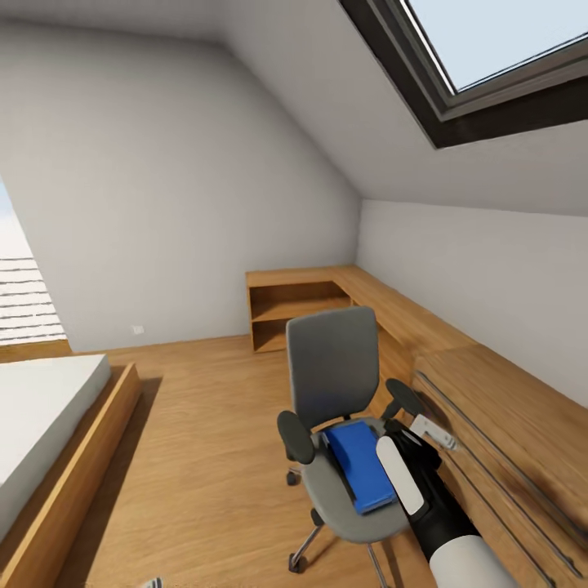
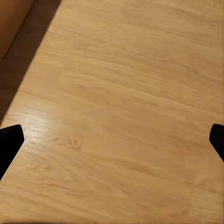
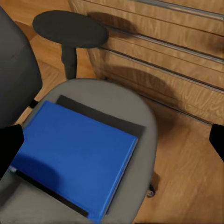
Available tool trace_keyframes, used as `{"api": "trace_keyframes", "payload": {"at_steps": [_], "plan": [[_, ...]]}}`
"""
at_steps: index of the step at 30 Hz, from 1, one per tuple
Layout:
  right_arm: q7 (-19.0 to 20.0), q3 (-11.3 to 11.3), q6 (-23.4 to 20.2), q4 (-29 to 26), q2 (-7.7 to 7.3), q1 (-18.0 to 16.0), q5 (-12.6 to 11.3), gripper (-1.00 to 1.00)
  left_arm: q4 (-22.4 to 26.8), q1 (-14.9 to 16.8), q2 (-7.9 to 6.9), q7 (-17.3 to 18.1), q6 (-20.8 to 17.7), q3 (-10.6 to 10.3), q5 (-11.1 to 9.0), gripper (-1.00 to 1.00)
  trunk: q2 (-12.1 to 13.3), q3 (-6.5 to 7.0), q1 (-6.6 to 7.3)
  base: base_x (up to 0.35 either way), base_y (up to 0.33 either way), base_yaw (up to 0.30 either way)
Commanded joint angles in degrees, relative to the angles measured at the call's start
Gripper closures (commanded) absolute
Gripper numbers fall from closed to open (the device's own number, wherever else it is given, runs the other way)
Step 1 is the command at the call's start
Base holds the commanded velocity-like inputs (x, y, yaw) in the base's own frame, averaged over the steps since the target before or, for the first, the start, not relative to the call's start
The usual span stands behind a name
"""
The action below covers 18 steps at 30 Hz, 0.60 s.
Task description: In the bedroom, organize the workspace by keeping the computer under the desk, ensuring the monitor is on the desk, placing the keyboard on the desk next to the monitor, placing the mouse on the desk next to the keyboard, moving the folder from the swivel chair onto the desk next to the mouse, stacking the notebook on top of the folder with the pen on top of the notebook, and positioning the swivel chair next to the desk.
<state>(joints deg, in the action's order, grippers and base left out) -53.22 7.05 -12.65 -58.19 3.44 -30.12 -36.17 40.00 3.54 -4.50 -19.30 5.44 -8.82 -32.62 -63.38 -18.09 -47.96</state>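
Observation:
The swivel chair stands on the wooden floor with its grey seat facing me and its right armrest close to a wooden cabinet. The bright blue folder lies flat on the seat, with a black edge showing along its border. My right gripper hovers open just above the seat's right side, and the folder lies below and between its fingers. My left gripper is open over bare floor. The desk, computer, monitor, keyboard, mouse, notebook and pen are out of view.
A wooden cabinet with long metal bar handles runs along the right wall, right beside the chair. A low wooden shelf unit fills the far corner. A bed in a wooden frame is at the left, with floor between it and the chair.

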Motion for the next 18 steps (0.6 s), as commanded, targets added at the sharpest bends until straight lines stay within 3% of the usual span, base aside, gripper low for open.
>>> {"api": "trace_keyframes", "payload": {"at_steps": [1, 18], "plan": [[-0.4, 0.1, -0.5, -0.1, -0.02, 0.0, -0.1, -1.0, 0.0, 0.1, -0.08, -0.4, 0.4, -0.4, -0.6, -1.0, 0.0, -0.07, -0.01, 0.0, 0.0, 0.277], [-0.4, 0.2, -0.4, 0.0, -0.17, 0.0, -0.1, -1.0, 0.4, 0.1, 0.18, -0.5, 0.5, -0.7, 0.0, -1.0, 0.0, -0.07, -0.01, 0.0, 0.0, 0.264]]}}
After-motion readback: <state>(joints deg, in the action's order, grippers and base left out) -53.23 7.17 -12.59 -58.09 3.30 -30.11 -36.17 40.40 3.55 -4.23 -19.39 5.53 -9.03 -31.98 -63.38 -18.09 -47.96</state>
